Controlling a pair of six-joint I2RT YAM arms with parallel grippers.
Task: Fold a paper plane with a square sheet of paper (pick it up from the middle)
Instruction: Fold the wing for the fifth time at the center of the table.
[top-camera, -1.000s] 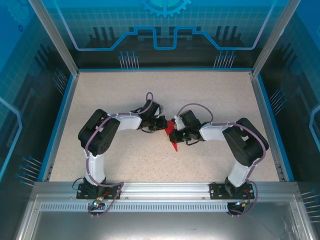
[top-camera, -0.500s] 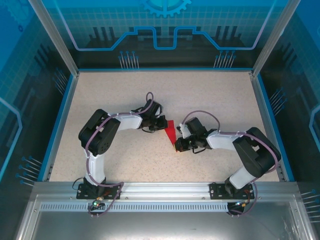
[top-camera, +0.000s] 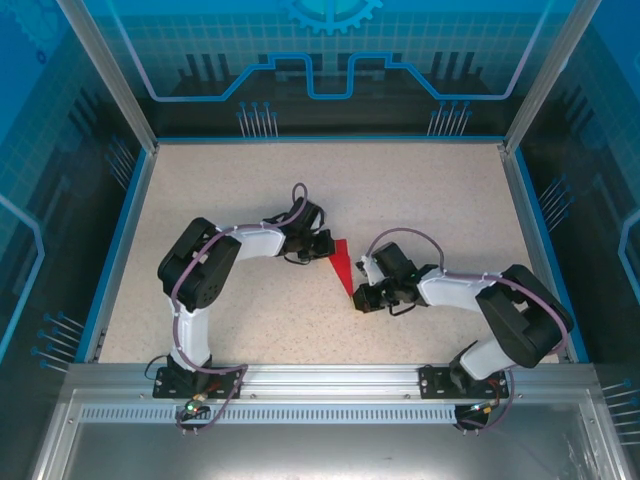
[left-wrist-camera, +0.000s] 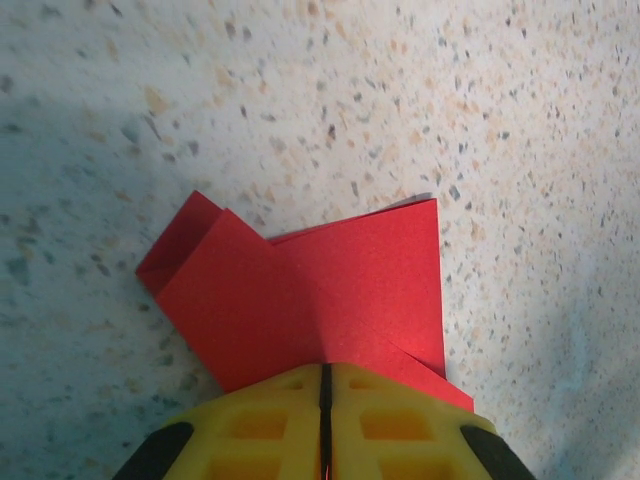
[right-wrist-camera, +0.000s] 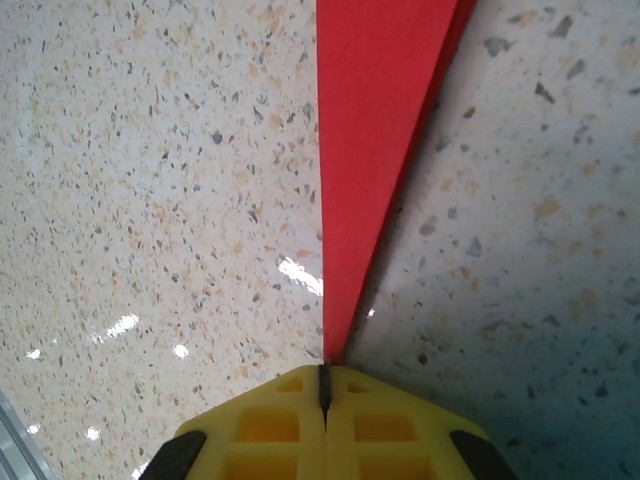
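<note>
Paper plane (top-camera: 343, 266): red, folded to a long pointed triangle. It lies about mid-table on the speckled table (top-camera: 250, 190), between the two grippers.
Orientation: in the top view the wide end faces the far edge and the point aims at the near edge, leaning slightly right.
Left gripper (top-camera: 325, 250): at the plane's wide end, on its left side.
Left gripper (left-wrist-camera: 325, 372), wrist view: yellow fingers (left-wrist-camera: 260, 420) pressed together, only a thin seam between them. The red paper (left-wrist-camera: 330, 300) runs in under the tips and a sliver of red shows in the seam, so it is clamped on the wide end.
Fold detail: layered flaps with a small tuck at the left corner of the wide end.
Right gripper (top-camera: 358, 297): at the plane's pointed tip, nearer the near edge.
Right gripper (right-wrist-camera: 323, 375), wrist view: fingers (right-wrist-camera: 390, 425) fully together. The narrow red point (right-wrist-camera: 370, 150) tapers down to meet the seam and touches it. Whether the tip is actually pinched I cannot tell.
Surface: the plane's right edge is lifted slightly, with a shadow beneath it.
</note>
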